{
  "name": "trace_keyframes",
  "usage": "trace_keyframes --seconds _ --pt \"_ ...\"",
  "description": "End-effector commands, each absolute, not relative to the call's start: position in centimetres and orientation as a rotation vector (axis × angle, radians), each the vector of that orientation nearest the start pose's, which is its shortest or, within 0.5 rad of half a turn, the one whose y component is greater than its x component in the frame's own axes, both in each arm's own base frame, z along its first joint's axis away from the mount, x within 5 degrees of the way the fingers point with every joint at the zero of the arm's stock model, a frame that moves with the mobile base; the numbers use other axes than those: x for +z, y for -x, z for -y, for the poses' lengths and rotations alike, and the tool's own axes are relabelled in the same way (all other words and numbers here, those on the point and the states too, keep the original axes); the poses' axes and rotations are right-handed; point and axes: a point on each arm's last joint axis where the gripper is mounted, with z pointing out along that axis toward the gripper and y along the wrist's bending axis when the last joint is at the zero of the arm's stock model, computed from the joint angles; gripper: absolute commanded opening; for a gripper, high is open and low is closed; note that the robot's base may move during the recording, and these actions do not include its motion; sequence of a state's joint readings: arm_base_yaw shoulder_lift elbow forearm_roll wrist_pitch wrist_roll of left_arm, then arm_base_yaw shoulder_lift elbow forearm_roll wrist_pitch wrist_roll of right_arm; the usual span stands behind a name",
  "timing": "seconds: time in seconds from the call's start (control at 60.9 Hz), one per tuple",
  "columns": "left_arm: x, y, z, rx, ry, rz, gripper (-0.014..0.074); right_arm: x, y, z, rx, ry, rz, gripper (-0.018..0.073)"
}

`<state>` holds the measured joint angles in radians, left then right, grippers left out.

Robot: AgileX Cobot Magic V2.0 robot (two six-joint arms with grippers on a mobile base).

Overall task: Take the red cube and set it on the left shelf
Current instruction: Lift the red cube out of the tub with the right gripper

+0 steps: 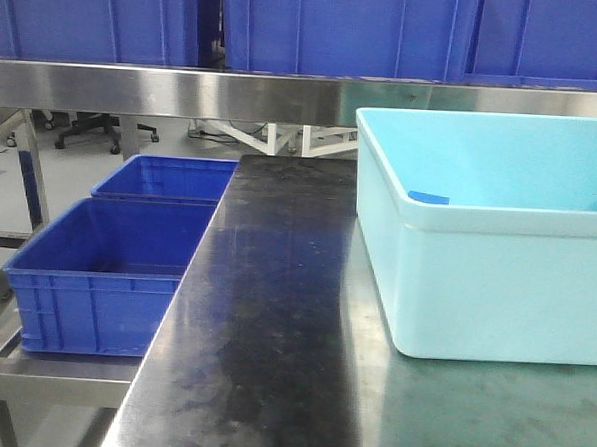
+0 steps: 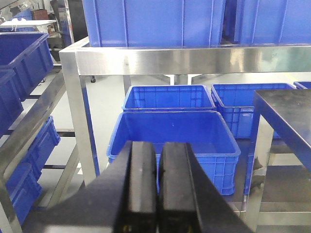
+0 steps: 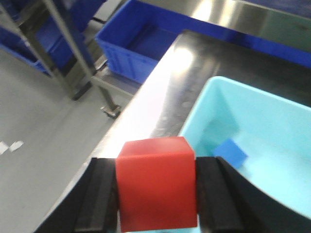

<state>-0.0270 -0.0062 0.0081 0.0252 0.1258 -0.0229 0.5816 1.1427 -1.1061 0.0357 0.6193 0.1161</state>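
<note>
At the far left, the left shelf point(image 1: 61, 366) sits low beside the table and carries a blue crate point(image 1: 106, 273), with a second blue crate point(image 1: 171, 177) just behind it. The left wrist view looks over these same crates from behind the left gripper point(image 2: 158, 189). Its two dark fingers point(image 2: 142, 184) are pressed together with only a thin seam between them and nothing in it. A steel upright point(image 2: 77, 111) stands to the left of the crates and carries a steel rail point(image 1: 185, 89) across the top. More blue crates point(image 1: 329, 25) are lined up above the rail. In the middle is the dark steel table point(image 1: 273, 332), its top scuffed and reflective. On its right half stands a pale cyan tub point(image 1: 486, 283), which runs off the right edge of the front view. A small blue piece point(image 1: 428, 198) lies inside the tub near its left wall. At the right, the right gripper point(image 3: 156, 194) holds the red cube point(image 3: 156, 187). The black pads point(image 3: 102, 199) are flat against its two sides. The cube is raised off every surface and is seen against the table's near edge and the tub's left corner. The blue piece shows just past the cube's upper right edge, inside the tub. The cube is well apart from the left shelf.
</note>
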Motion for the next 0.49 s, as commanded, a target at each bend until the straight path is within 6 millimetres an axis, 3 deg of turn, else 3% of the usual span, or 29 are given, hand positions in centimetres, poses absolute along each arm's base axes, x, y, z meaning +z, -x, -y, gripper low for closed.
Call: trace_keyframes --seconds 0.0,0.476 --pt "19.97 -5.61 0.14 -0.02 -0.018 -1.534 0.0102 40.63 -19.77 -13.48 0.482 0.469 -1.981 0.0055" --pt "19.97 -5.61 0.14 -0.02 -0.018 -1.534 0.0102 40.51 -19.68 -13.43 0.477 0.473 -1.997 0.0055"
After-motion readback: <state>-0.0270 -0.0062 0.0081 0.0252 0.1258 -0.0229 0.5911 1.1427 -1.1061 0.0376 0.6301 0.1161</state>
